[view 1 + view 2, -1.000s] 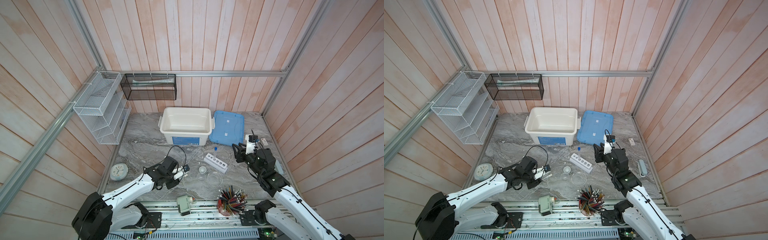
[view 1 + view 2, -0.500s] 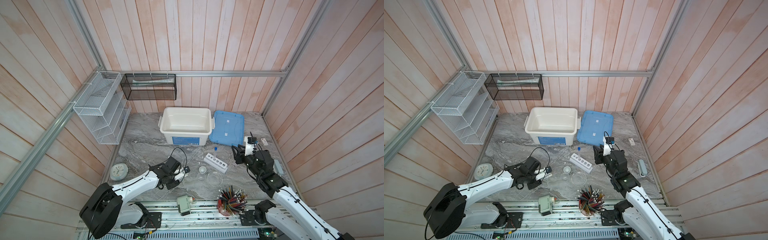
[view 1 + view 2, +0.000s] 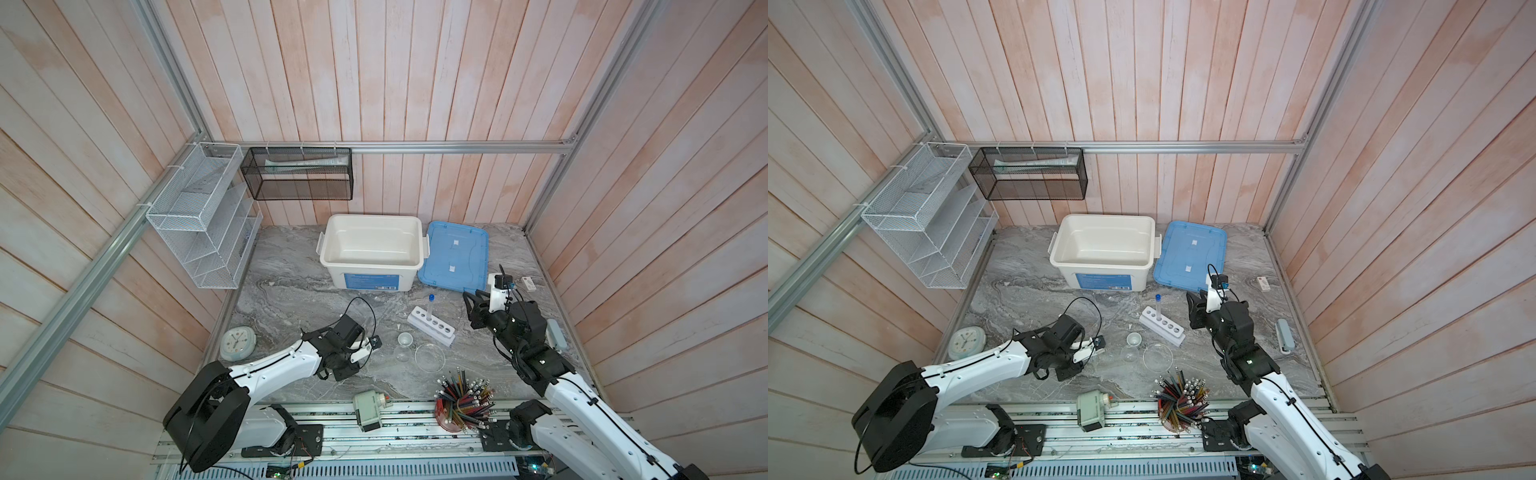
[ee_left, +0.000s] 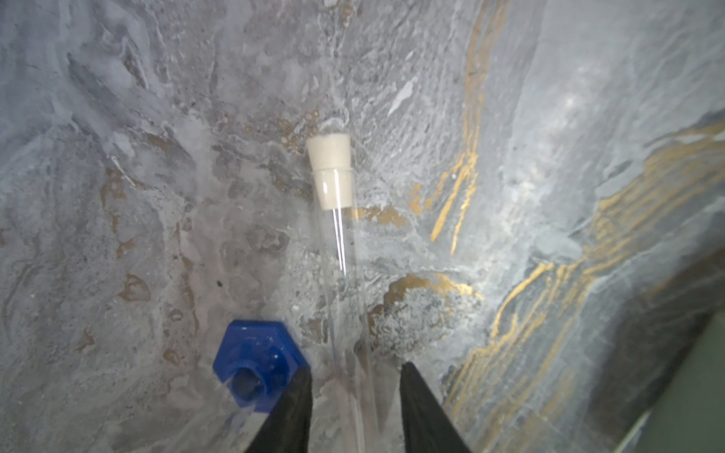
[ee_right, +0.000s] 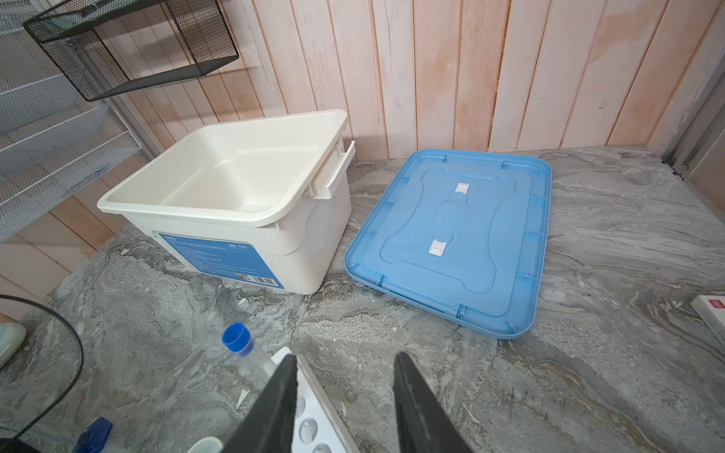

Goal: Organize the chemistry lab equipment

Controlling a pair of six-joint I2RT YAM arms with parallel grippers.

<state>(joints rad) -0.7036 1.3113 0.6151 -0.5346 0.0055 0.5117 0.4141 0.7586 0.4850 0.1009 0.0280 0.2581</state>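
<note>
Grey marbled counter [image 3: 291,299], front edge: clear glass test tube with white stopper [image 4: 340,243] lies inside the narrowly parted left claw [image 4: 355,366], ungripped. An off-centre squeeze could roll it into the adjacent blue-based clear cylinder [image 4: 255,361]. Right claw [image 5: 345,357] gapes empty.

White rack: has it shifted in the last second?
No. The white rack sits at the same spot and angle in front of the white bin, blue-capped tube in a middle hole as before.
</note>
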